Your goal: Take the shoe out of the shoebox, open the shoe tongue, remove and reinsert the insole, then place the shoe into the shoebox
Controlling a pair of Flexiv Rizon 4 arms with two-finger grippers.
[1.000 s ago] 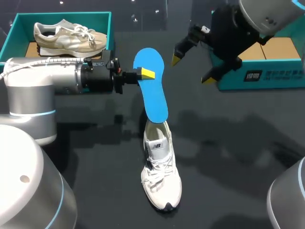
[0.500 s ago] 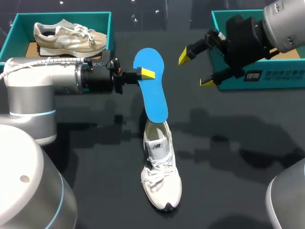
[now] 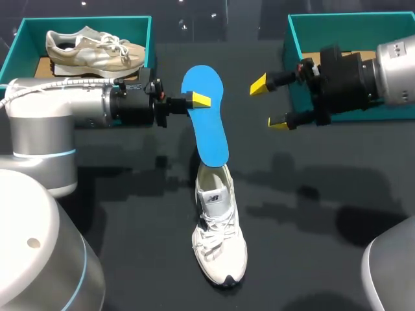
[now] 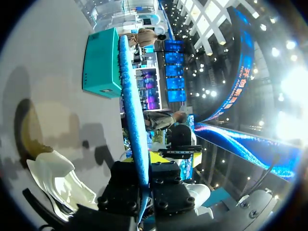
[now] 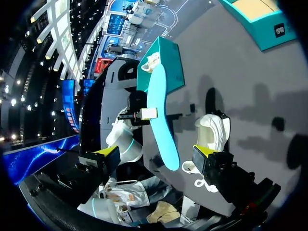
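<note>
A blue insole [image 3: 206, 120] is held up on edge, and my left gripper [image 3: 198, 100] is shut on its side near the wider end. Its lower end hangs over the heel of the white shoe [image 3: 219, 233], which stands on the table with its toe toward the front; whether they touch is unclear. In the left wrist view the insole [image 4: 134, 110] runs edge-on out from between the fingers, beside the shoe [image 4: 57, 178]. My right gripper [image 3: 270, 103] stands open to the right of the insole, fingers pointing at it, nothing between them. From the right wrist the insole [image 5: 161, 120] and the shoe [image 5: 211, 132] lie ahead.
A teal shoebox [image 3: 19, 45] at the back left holds a second, beige shoe [image 3: 94, 50]. Another teal shoebox [image 3: 305, 39] stands at the back right, just behind my right arm. The dark table [image 3: 311, 246] spreads around the white shoe.
My right arm has swung down and back to the right, turning its open fingers level toward the insole. The left arm, the insole and the shoe have not moved.
</note>
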